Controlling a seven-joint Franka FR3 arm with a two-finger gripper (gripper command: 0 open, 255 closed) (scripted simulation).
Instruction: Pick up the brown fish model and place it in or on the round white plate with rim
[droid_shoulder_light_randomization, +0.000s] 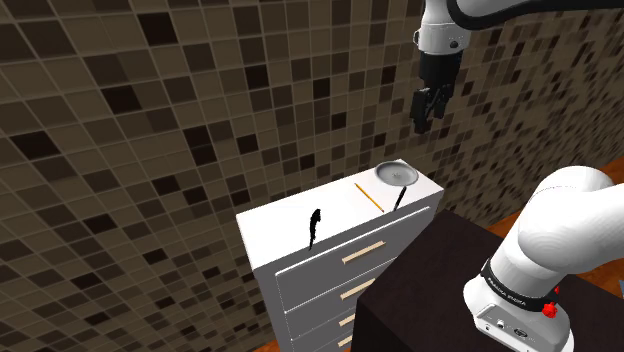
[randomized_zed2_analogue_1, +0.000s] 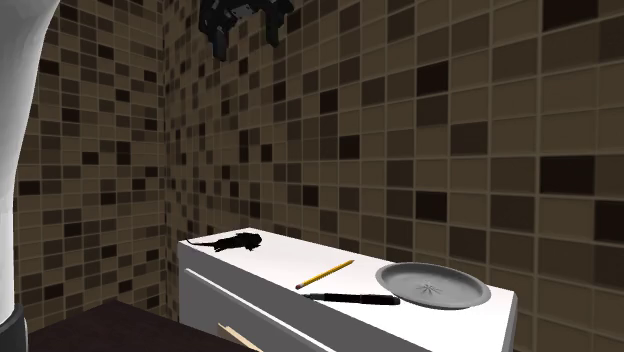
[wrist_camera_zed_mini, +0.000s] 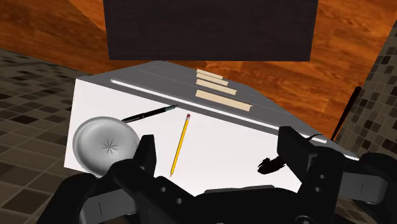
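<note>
In the shoulder view, the dark fish (droid_shoulder_light_randomization: 315, 226) lies by the cabinet top's (droid_shoulder_light_randomization: 285, 222) front edge, toward its left end. A pencil (droid_shoulder_light_randomization: 369, 197) and a pen (droid_shoulder_light_randomization: 399, 196) come next, then the grey plate (droid_shoulder_light_randomization: 397, 174) in the far right corner. The gripper (droid_shoulder_light_randomization: 428, 122) hangs high above that corner, fingers apart and empty.

The plate (wrist_camera_zed_mini: 105, 146) below me has a smooth, dull grey sheen like metal. The cabinet (wrist_camera_zed_mini: 216, 149) under it is smooth matt white, with pale wooden handles (wrist_camera_zed_mini: 221, 98). The floor (wrist_camera_zed_mini: 57, 32) is polished reddish wood, the wall (droid_shoulder_light_randomization: 120, 120) is small matt tiles, and my fingers (wrist_camera_zed_mini: 145, 156) look matt black.
</note>
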